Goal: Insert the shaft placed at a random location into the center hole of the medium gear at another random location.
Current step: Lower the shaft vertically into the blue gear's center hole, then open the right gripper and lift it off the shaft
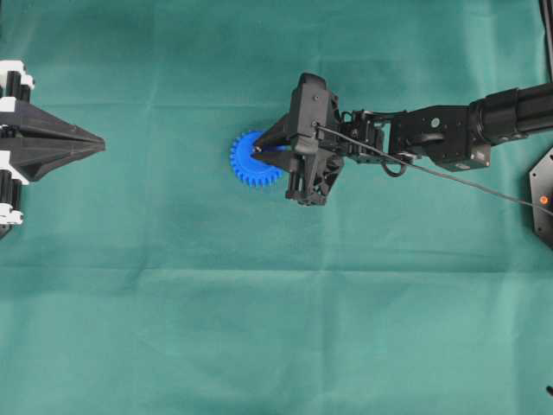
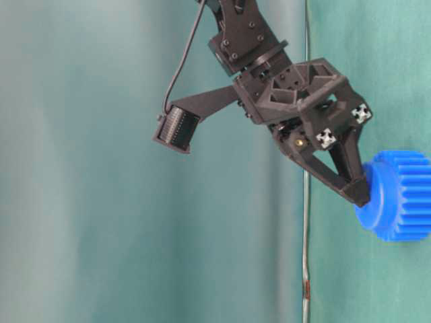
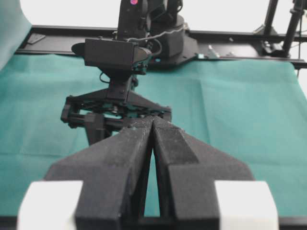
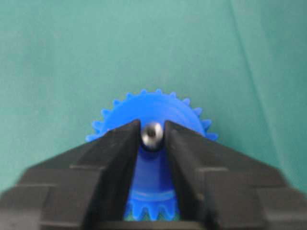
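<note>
The blue medium gear [image 1: 251,161] lies flat on the green cloth near the middle; it also shows in the table-level view [image 2: 397,195] and the right wrist view [image 4: 153,108]. My right gripper [image 4: 152,135] is shut on the shaft [image 4: 152,134], whose shiny round end shows between the fingertips right over the gear's hub. In the overhead view the right gripper [image 1: 258,152] has its tips on the gear. The center hole is hidden under the shaft and fingers. My left gripper [image 1: 97,144] is shut and empty at the far left; it also shows in the left wrist view [image 3: 152,120].
The right arm [image 1: 449,130] stretches in from the right with a cable [image 1: 449,177] across it. A black fixture [image 1: 543,194] sits at the right edge. The green cloth [image 1: 259,328] covers the table.
</note>
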You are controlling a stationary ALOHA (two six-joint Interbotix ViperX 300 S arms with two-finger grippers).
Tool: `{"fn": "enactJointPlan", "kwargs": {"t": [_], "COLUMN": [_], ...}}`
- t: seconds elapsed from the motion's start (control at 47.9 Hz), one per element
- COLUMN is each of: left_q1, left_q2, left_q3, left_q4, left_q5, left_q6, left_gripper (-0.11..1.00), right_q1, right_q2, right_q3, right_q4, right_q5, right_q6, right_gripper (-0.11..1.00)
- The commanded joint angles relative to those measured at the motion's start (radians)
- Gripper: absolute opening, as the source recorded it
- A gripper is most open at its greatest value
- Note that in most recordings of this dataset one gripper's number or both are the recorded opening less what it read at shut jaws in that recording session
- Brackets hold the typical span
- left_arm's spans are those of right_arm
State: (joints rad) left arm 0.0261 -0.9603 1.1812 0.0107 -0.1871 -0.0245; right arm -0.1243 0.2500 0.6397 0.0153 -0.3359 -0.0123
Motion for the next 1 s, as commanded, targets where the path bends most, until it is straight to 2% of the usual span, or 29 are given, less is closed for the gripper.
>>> {"fn": "enactJointPlan", "kwargs": {"t": [0.0,0.125,0.167,0.313,0.626,0.981], "left_q1": [0.002,0.002,0.0,0.002,0.002,0.002], "left_q2": [0.008,0.009,0.008,0.008,0.008,0.008], "left_q3": [-0.02,-0.02,-0.02,-0.02,-0.02,-0.021], "left_q4": [0.002,0.002,0.002,0.002,0.002,0.0], "left_q5": [-0.005,-0.005,-0.003,-0.003,-0.003,-0.002], "left_q6": [-0.002,-0.002,-0.002,-0.002,-0.002,-0.002], "left_gripper": [0.0,0.0,0.0,0.0,0.0,0.0], "right_q1": [-0.002,-0.002,-0.002,-0.002,-0.002,-0.002], "right_q2": [-0.026,-0.069,-0.089,-0.186,-0.357,-0.548], "right_q3": [-0.02,-0.018,-0.018,-0.015,0.017,0.172], "right_q4": [0.003,0.005,0.005,-0.002,-0.003,0.002], "right_q5": [0.002,0.021,0.029,0.061,0.114,0.101], "right_q6": [0.014,0.014,0.011,0.002,-0.021,-0.018], "right_gripper": [0.5,0.84,0.89,0.84,0.84,0.84]}}
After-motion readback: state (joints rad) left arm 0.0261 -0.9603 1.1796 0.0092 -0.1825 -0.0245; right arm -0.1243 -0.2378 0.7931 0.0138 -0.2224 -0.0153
